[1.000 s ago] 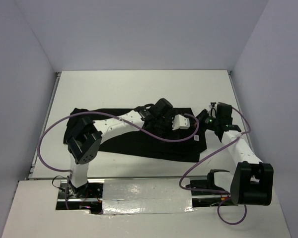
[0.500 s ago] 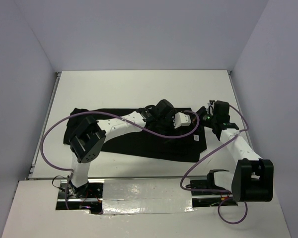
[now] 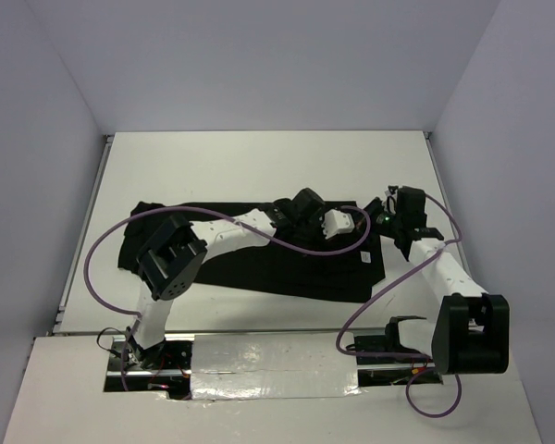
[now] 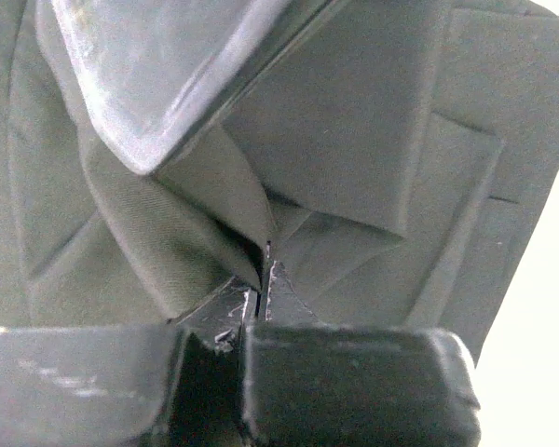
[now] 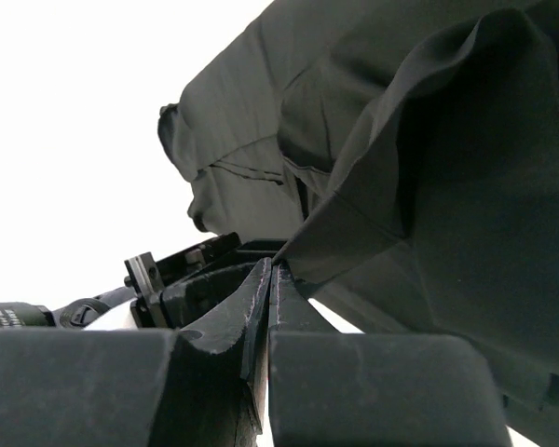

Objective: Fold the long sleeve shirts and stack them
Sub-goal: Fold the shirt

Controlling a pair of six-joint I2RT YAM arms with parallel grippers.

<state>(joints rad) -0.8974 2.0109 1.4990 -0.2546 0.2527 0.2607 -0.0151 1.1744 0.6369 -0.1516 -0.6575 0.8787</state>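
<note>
The long sleeve shirt (image 3: 250, 268) is black and lies spread across the middle of the table, with a small white tag (image 3: 363, 258) near its right edge. My left gripper (image 3: 296, 215) reaches over the shirt's far right part. In the left wrist view the left gripper (image 4: 261, 279) is shut on a raised fold of the shirt (image 4: 354, 140). My right gripper (image 3: 391, 222) is at the shirt's far right corner. In the right wrist view the right gripper (image 5: 272, 270) is shut on an edge of the shirt (image 5: 447, 140), which hangs lifted off the table.
The white table (image 3: 259, 162) is boxed in by grey walls on the left, back and right. Purple cables (image 3: 301, 252) loop from both arms over the shirt. A taped strip (image 3: 268, 356) runs along the near edge by the arm bases.
The left gripper has shut on a fold of the shirt. The left arm's elbow has shifted slightly right. The right arm has drawn slightly away from the near edge, still holding its corner.
</note>
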